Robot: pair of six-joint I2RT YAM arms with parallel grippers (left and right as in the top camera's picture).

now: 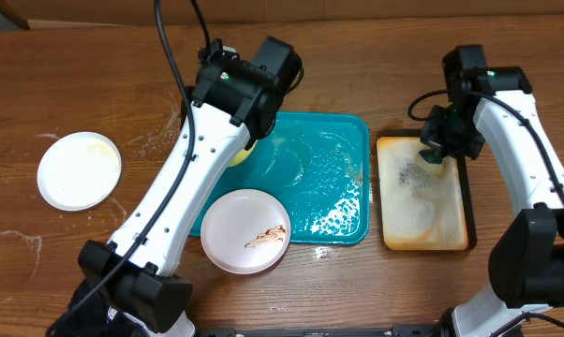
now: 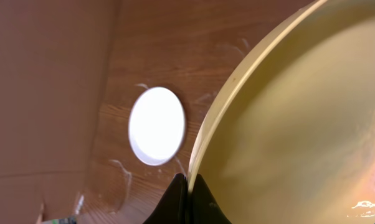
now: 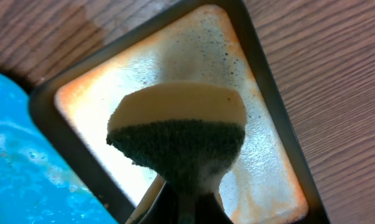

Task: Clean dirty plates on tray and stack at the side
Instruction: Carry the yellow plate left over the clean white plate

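My left gripper is shut on the rim of the pale yellow-green plate, held tilted. From overhead only a sliver of this plate shows under the left arm, at the left edge of the teal tray. A white plate with a brown smear lies at the tray's front left corner, overlapping its rim. Another white plate lies on the table at far left, also seen as the white plate in the left wrist view. My right gripper is shut on a green-and-yellow sponge.
A cream tray with a dark rim and wet, speckled stains lies right of the teal tray; the sponge hangs over its far end. Water and foam lie in the teal tray. Wet streaks mark the wooden table at left.
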